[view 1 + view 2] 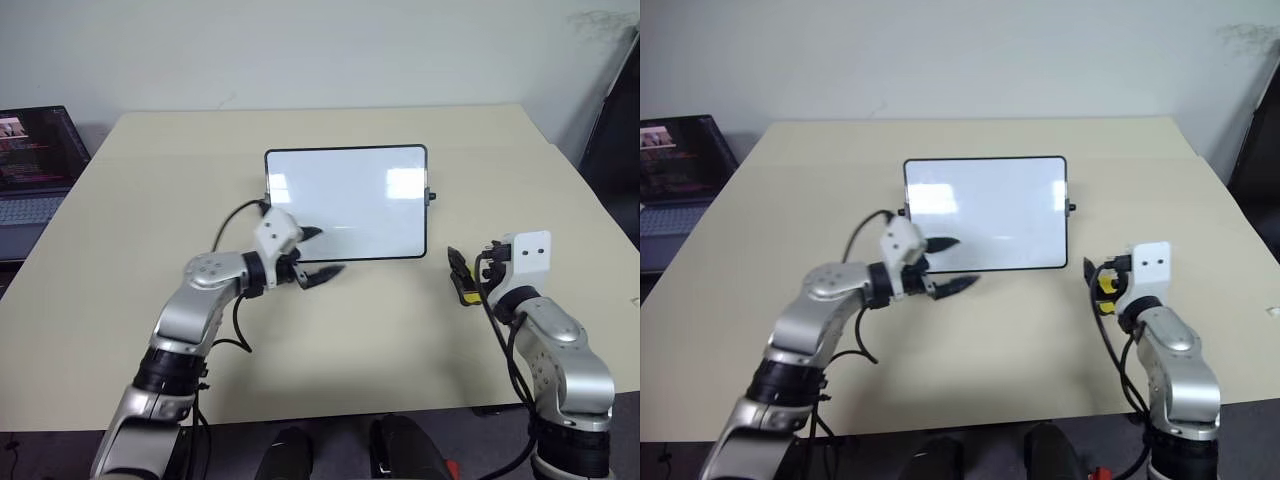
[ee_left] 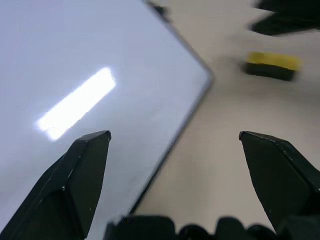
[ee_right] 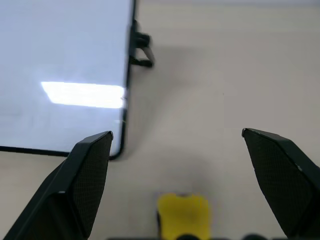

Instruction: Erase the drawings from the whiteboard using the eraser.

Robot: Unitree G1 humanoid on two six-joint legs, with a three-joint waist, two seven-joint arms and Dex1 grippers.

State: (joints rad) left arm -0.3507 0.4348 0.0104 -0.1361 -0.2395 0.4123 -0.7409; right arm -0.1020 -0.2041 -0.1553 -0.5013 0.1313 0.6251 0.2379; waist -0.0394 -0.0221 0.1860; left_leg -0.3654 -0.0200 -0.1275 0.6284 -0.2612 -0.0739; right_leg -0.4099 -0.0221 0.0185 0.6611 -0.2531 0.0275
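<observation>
- The whiteboard lies mid-table and looks wiped clean; no drawings are visible on it, only glare, so the erasing seems done.
- The eraser rests on the table at 4 o'clock from the board, between the spread fingers of the right gripper, released.
- The left gripper is open and empty at the board's 7 o'clock edge.
- What is left, by my judgement: little beyond pulling both arms back.

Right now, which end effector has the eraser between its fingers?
The right end effector: the yellow eraser lies on the table between its open fingers, unheld. The left end effector, also open, hovers at the whiteboard's near edge.
</observation>
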